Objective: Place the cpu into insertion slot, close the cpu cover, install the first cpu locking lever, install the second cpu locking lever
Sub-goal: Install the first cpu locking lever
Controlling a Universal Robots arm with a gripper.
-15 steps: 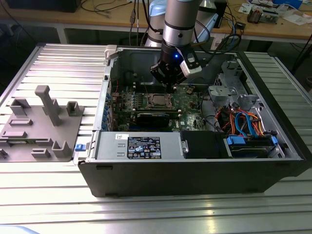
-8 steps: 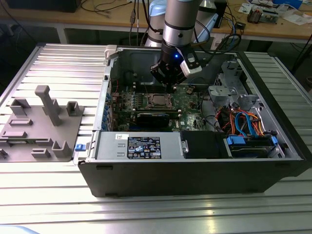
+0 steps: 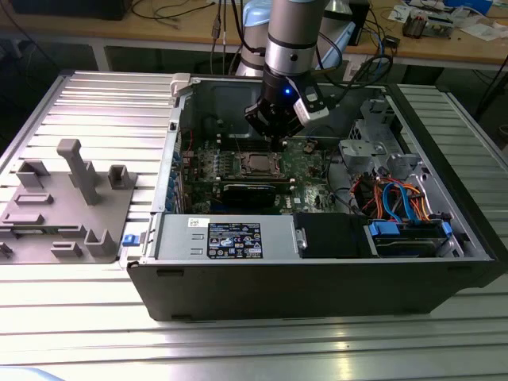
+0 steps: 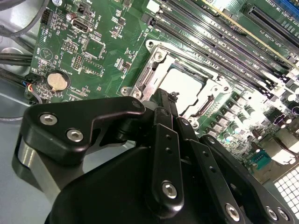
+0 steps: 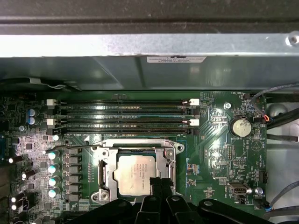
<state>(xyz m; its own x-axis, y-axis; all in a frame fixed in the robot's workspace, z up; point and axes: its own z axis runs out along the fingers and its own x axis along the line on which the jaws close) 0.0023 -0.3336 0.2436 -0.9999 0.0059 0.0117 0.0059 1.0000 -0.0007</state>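
Silver-topped, the cpu (image 3: 258, 164) sits in the insertion slot (image 5: 140, 153) at the centre of the exterior view under the lowered cpu cover (image 5: 103, 170), with the tool (image 5: 159, 181) pinched together at its edge, where a slipping tip could, I judge, scrape the green board (image 5: 210, 154).

no legible text, power supply label (image 3: 234, 240), case sticker (image 5: 176, 59) unreadable

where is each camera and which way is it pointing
Exterior view: off the arm, looking down into the open computer case; arm and gripper above the cpu.
First wrist view: on the arm, facing the cpu squarely; gripper shows.
Second wrist view: on the arm, looking obliquely past the gripper at the cpu.
All share the cpu.
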